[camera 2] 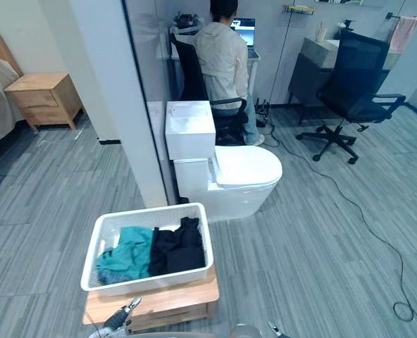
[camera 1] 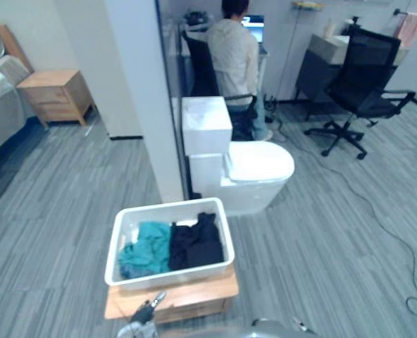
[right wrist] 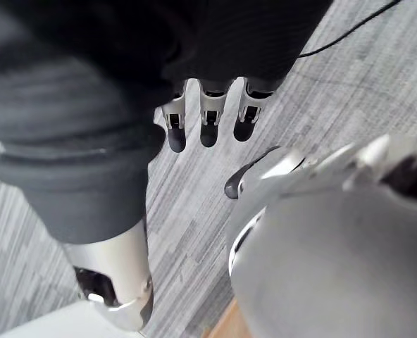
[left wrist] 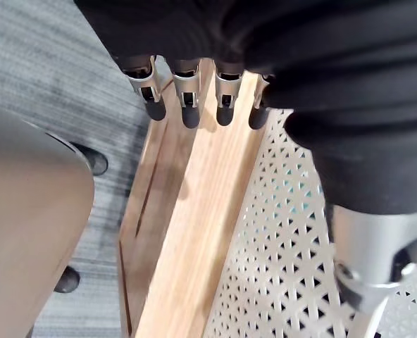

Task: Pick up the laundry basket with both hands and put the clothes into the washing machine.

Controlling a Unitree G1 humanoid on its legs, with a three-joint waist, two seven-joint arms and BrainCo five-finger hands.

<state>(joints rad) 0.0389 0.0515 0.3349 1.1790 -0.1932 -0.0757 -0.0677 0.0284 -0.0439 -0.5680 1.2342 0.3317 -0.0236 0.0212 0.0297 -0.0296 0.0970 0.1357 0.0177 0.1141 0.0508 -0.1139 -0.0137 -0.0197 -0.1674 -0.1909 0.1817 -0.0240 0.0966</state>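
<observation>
- The white laundry basket (camera 1: 172, 276) sits on a low wooden table (camera 1: 194, 297), holding a teal garment (camera 1: 145, 250) and a black garment (camera 1: 194, 245).
- The left hand (left wrist: 189, 98) hovers over the table's edge beside the basket wall, fingers straight, seemingly touching nothing.
- The right hand (right wrist: 207, 120) hangs over the floor (right wrist: 194, 204), fingers relaxed and empty.

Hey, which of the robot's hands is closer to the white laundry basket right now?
Left. The left hand hangs over the wooden stand's edge, right beside the laundry basket's perforated wall. The right hand is over the floor, off the basket's right side.
</observation>
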